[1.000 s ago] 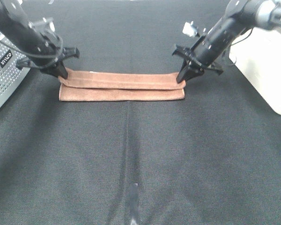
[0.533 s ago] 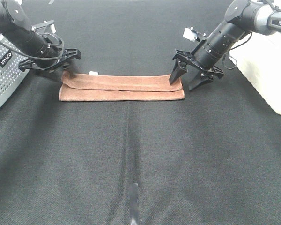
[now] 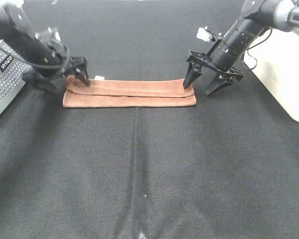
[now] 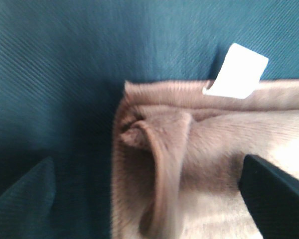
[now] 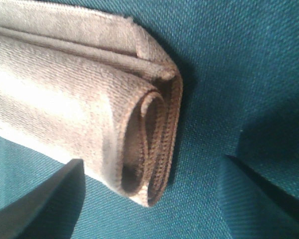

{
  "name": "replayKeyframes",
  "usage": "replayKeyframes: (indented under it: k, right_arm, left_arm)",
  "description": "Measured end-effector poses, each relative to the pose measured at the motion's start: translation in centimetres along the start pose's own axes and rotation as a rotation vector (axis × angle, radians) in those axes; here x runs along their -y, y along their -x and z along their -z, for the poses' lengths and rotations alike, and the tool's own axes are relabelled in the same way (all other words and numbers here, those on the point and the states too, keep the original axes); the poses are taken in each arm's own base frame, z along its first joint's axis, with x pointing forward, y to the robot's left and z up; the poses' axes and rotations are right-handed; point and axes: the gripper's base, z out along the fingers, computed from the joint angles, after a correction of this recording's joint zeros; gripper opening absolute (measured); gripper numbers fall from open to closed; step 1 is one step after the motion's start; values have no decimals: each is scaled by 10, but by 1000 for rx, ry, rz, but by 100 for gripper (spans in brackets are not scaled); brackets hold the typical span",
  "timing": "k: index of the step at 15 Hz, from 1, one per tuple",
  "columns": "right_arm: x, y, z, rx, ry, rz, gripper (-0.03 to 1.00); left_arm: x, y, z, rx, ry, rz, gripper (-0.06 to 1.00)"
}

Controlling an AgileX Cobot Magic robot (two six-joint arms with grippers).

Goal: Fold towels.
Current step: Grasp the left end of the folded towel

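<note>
Left gripper (image 3: 71,85) agape; right gripper (image 3: 197,89) agape

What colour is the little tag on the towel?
White. The small rectangular fabric tag shows best in the left wrist view.

I'm seeing the towel (image 3: 129,93) plain reddish-brown, no print, hem stitching ribbed in the same shade. Its little tag (image 3: 98,77) is white. Table cloth (image 3: 149,164) black, fine weave. Box (image 3: 2,94) grey, dotted with holes; container (image 3: 281,74) off-white.
</note>
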Motion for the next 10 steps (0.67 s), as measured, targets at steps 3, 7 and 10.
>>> replayKeyframes:
  k: [3, 7, 10]
  right_arm:
    - [1, 0, 0, 4, -6, 1, 70]
    - [1, 2, 0, 18, -11, 2, 70]
    - [1, 2, 0, 20, -11, 2, 70]
  left_arm:
    - [0, -1, -3, -1, -13, 19, 88]
    - [4, -3, -9, 2, -20, 20, 49]
    - [5, -4, -10, -1, -23, 21, 12]
